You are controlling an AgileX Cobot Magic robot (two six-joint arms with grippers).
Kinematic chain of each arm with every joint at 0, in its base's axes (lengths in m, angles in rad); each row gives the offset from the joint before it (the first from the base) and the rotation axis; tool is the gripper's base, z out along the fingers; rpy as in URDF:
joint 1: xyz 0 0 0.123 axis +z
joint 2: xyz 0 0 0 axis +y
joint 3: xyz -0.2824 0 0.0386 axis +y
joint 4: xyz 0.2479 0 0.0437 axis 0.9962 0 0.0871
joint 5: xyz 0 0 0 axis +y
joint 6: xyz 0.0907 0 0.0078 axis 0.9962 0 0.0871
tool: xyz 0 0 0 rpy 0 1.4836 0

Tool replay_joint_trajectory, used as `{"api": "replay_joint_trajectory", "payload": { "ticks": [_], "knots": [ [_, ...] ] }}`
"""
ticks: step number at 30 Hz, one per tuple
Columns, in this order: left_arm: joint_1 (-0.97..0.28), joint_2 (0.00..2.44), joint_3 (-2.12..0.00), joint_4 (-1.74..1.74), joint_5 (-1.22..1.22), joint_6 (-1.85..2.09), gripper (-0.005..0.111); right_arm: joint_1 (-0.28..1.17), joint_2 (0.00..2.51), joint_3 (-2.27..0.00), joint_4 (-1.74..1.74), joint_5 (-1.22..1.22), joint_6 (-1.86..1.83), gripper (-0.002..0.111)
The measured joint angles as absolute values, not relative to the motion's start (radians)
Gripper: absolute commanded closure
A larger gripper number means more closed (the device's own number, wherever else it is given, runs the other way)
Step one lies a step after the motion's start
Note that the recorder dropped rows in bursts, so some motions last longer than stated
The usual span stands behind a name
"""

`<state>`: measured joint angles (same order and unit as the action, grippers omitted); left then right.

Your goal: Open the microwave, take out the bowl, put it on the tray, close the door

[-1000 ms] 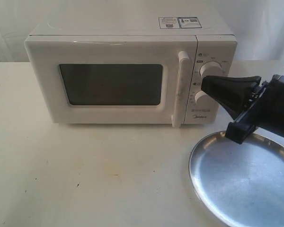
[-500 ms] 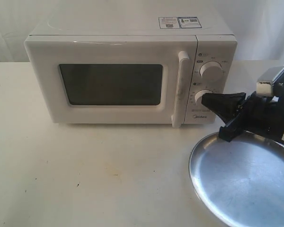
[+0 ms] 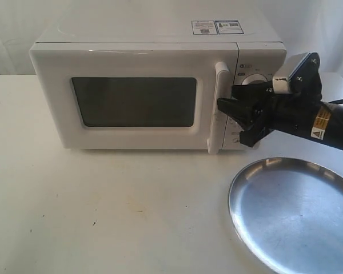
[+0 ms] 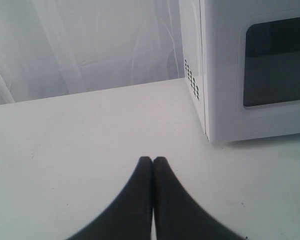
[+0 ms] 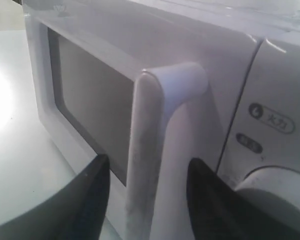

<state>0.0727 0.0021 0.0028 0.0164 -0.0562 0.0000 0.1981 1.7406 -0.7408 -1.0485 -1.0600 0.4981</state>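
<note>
The white microwave (image 3: 143, 51) stands at the back of the table with its door (image 3: 131, 103) closed. My right gripper (image 3: 224, 107) is open and sits right at the tall bar handle (image 3: 218, 108). In the right wrist view the handle (image 5: 155, 150) runs between the two black fingers (image 5: 90, 195), one on each side, with gaps left. The silver tray (image 3: 294, 211) lies at the front right. The bowl is out of view. My left gripper (image 4: 152, 160) is shut on nothing above the bare table, left of the microwave's side wall (image 4: 192, 75).
Two round dials sit right of the handle, partly hidden by my right arm (image 3: 308, 114); one dial (image 5: 275, 190) shows in the right wrist view. A white curtain hangs behind the table.
My right gripper has come down from over the tray's rim and moved left across the dials to the door handle. The microwave, the tray and the door have not moved.
</note>
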Motion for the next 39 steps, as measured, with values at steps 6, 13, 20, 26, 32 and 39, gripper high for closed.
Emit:
{"api": "replay_joint_trajectory", "payload": {
  "ticks": [6,13,20,26,32,39],
  "knots": [
    [0.073,0.002,0.003,0.016,-0.056,0.000,0.107,0.221,1.857,-0.805,-1.086,-1.068,0.529,0.068],
    [0.073,0.002,0.003,0.016,-0.056,0.000,0.107,0.251,1.892,-0.832,-1.104,-1.048,0.556,0.108],
    [0.073,0.002,0.003,0.016,-0.056,0.000,0.107,0.253,1.902,-0.838,-1.106,-1.073,0.538,0.108],
    [0.073,0.002,0.003,0.016,-0.056,0.000,0.107,0.251,1.906,-0.838,-1.121,-1.083,0.531,0.108],
    [0.073,0.002,0.003,0.016,-0.056,0.000,0.107,0.250,1.906,-0.838,-1.129,-1.084,0.531,0.108],
    [0.073,0.002,0.003,0.016,-0.056,0.000,0.107,0.269,1.889,-0.844,-1.155,-1.041,0.548,0.108]
  ]
}}
